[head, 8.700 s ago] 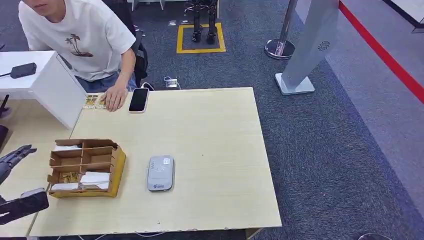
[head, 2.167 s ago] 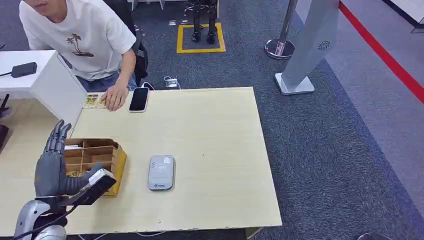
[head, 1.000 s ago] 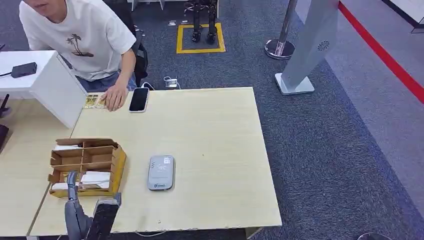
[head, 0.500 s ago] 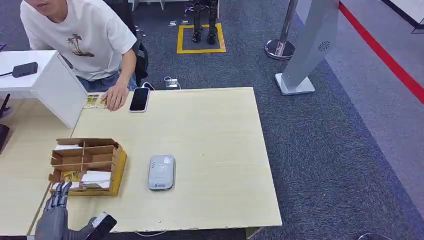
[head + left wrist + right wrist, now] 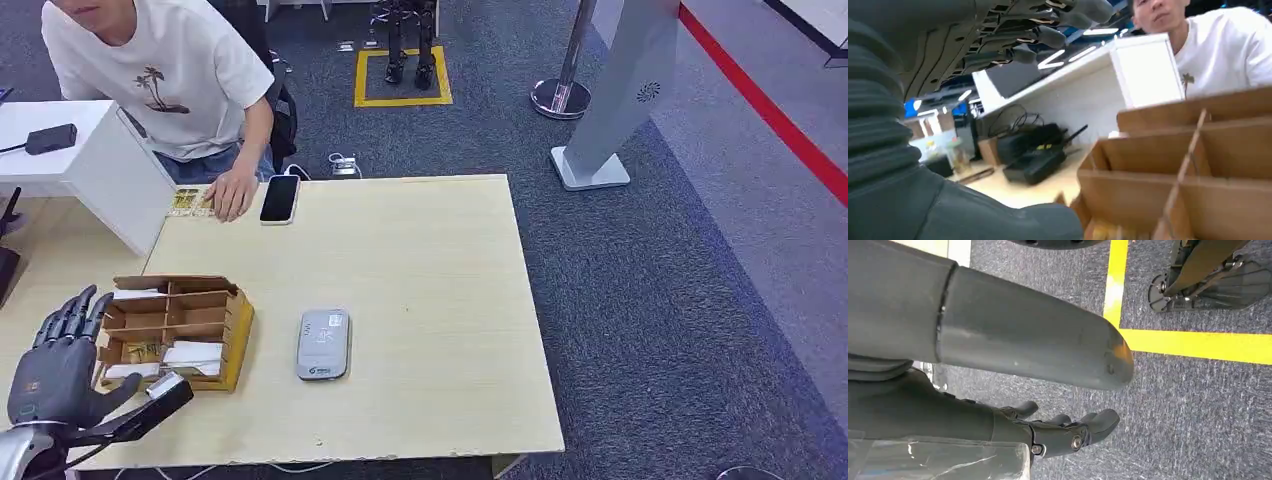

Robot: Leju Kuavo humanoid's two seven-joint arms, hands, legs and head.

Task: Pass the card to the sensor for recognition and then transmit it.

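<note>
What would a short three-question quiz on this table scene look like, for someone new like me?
1. True or false: the robot's left hand is already holding a card.
2. Which lies nearest the grey card sensor? A) the black phone B) the cardboard divider box C) the white box
3. Fill in: the person's hand rests on the table right beside the ____.

Key:
1. False; its fingers are spread, with nothing in them, next to the cardboard divider box.
2. B
3. black phone
</note>
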